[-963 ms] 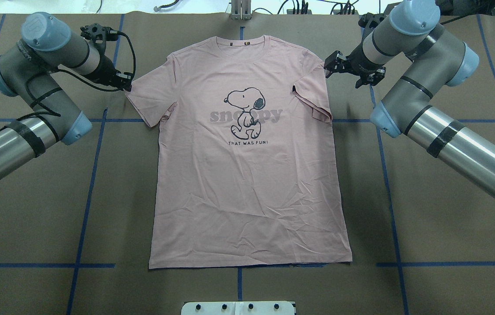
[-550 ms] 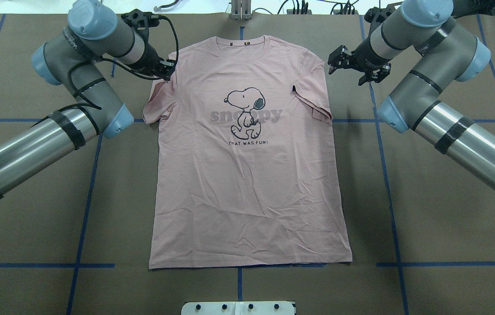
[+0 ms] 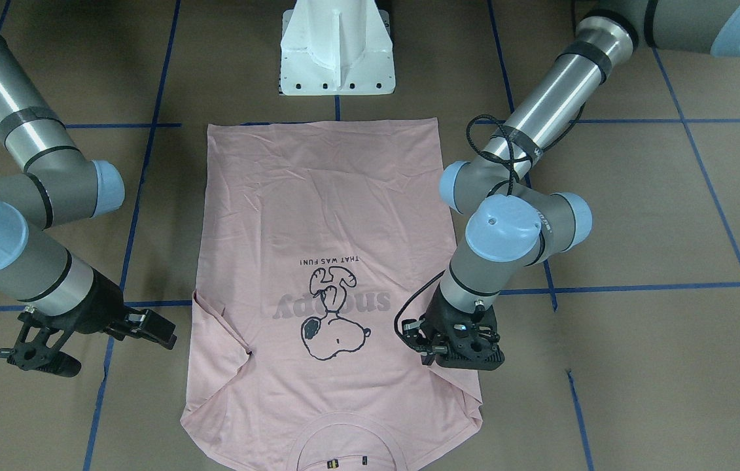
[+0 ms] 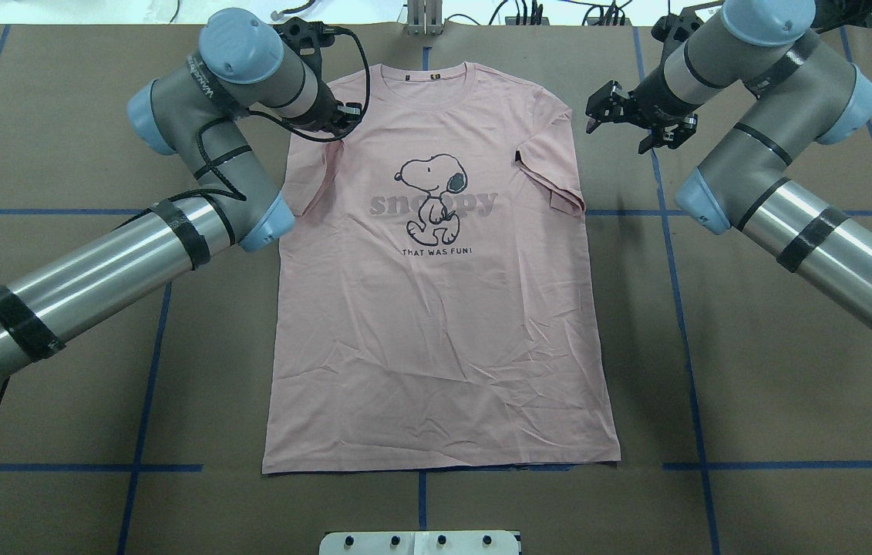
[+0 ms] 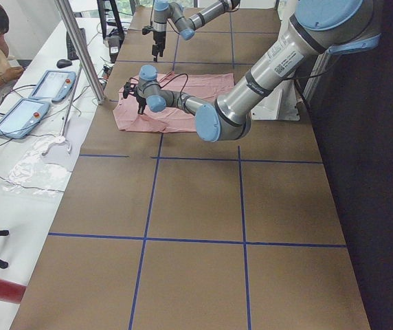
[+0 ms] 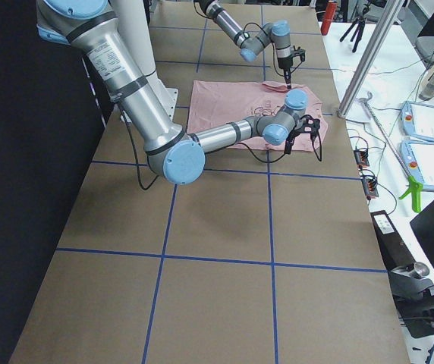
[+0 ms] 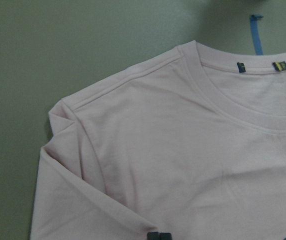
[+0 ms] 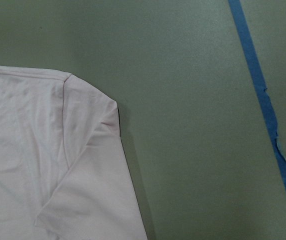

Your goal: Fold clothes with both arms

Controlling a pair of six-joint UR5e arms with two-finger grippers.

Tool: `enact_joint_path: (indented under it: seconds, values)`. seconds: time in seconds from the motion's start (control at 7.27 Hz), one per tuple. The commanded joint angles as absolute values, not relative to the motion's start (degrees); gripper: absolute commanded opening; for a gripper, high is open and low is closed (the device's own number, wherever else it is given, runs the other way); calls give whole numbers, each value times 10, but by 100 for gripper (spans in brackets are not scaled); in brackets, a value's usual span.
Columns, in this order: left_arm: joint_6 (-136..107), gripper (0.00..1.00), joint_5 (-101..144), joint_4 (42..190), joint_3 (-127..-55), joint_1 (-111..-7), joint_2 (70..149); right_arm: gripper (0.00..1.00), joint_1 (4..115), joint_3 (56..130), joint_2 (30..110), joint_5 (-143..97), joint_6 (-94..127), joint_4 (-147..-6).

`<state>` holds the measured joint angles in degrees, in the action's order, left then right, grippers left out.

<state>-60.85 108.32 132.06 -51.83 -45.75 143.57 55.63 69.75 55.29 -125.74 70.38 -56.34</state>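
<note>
left gripper [image 4: 341,119] dragged t-shirt [image 4: 436,308] sleeve inward, clamping it; right gripper [image 4: 596,112] hovers splayed.

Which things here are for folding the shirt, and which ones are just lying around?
For the job:
- pink T-shirt
- left gripper, pinching one sleeve
- right gripper, open, off to the shirt's other side

Just lying about:
- white pedestal base
- blue tape lines
- tablets on the side bench
</note>
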Motion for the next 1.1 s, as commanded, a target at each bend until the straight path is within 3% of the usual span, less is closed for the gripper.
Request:
enact_joint_path:
  seconds: [0.0,0.14,0.41,0.69,0.96]
  values:
    - [-618,54,1069,1332,-509,-452,1440,100,555,698,555,-1257,703,-563]
    - [-652,88,1069,1336,-519,-447,1428,100,556,704,558,-1257,706,-561]
    - [-716,89,1074,1325,-721,-425,1315,100,544,822,623,-1256,756,-569]
    - [-714,85,1111,1320,-775,-403,1268,100,448,957,705,-1172,912,-569]
    - [-709,82,1207,1319,-909,-407,1149,100,311,1053,758,-1015,1017,-584]
